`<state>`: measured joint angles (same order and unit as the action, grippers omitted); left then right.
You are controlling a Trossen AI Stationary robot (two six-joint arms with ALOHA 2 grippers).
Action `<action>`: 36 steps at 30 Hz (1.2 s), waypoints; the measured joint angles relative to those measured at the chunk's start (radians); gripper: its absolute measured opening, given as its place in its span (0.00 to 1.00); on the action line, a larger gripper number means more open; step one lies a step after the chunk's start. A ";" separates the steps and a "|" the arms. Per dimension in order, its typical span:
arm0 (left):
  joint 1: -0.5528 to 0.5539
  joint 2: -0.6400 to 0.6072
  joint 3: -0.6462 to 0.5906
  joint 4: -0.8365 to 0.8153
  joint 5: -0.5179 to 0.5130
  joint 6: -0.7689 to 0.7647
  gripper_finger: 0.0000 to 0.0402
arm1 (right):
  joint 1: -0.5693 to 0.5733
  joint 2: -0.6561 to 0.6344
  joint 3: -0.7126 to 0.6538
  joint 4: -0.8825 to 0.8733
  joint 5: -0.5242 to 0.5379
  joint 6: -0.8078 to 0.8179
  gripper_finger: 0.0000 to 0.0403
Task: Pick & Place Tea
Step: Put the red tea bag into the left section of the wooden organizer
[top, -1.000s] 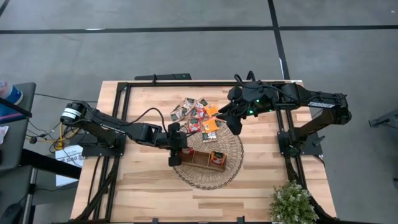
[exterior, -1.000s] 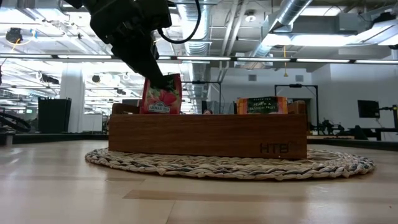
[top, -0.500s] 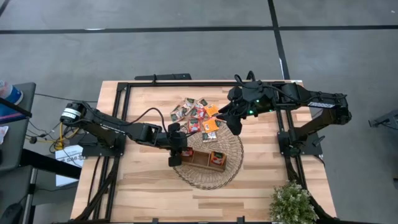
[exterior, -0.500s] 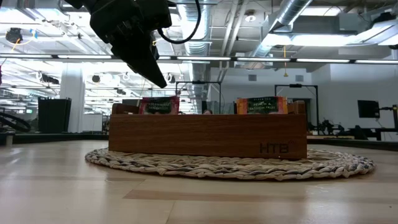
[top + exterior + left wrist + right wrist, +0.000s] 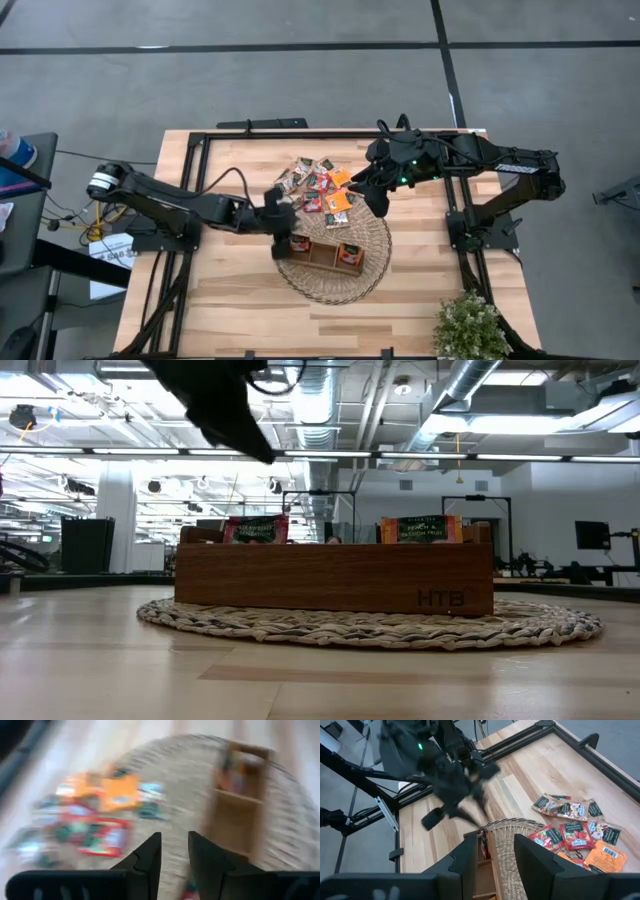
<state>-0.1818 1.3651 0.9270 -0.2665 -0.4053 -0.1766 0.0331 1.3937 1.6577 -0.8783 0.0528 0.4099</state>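
Looking down on your table, you have the left gripper [image 5: 281, 212] poised above the left end of the wooden tray [image 5: 325, 257], which sits on the round wicker mat [image 5: 370, 232]. Its fingers [image 5: 150, 857] stand slightly parted with nothing between them. A red sachet [image 5: 254, 529] stands upright in the tray's left compartment, its top edge showing over the wall in the low view, clear of the gripper. An orange sachet [image 5: 421, 528] stands likewise in the right compartment. The middle compartment is empty.

Your right gripper [image 5: 376, 197] hovers over the far right edge of the mat, just beside the loose pile of tea sachets [image 5: 318, 184]. Its fingers [image 5: 466, 862] are parted by a moderate gap and carry nothing. The pile lies on the bare table [image 5: 240, 320] at the far side of the mat, some packets overlapping the mat's rim; red, orange and pale ones are mixed together.

A potted plant [image 5: 467, 328] stands at the near right corner of the table, well apart from the work
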 joint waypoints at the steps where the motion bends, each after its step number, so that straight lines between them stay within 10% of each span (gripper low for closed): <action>1: 0.005 -0.012 0.000 0.009 -0.082 -0.005 0.22 | 0.000 0.000 0.000 0.000 0.000 0.000 0.29; 5: 0.084 -0.051 0.005 -0.005 -0.277 -0.122 0.22 | 0.000 0.001 0.000 0.010 0.000 -0.010 0.29; 14: 0.409 -0.055 0.104 -0.119 0.085 -0.415 0.22 | 0.000 0.003 0.000 0.052 0.000 -0.026 0.29; 36: 0.768 0.349 0.308 -0.383 0.348 -0.397 0.22 | 0.045 0.103 0.001 0.095 -0.029 -0.052 0.29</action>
<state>0.5861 1.7137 1.2346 -0.6496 -0.0572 -0.5732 0.0777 1.4964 1.6588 -0.7833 0.0238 0.3576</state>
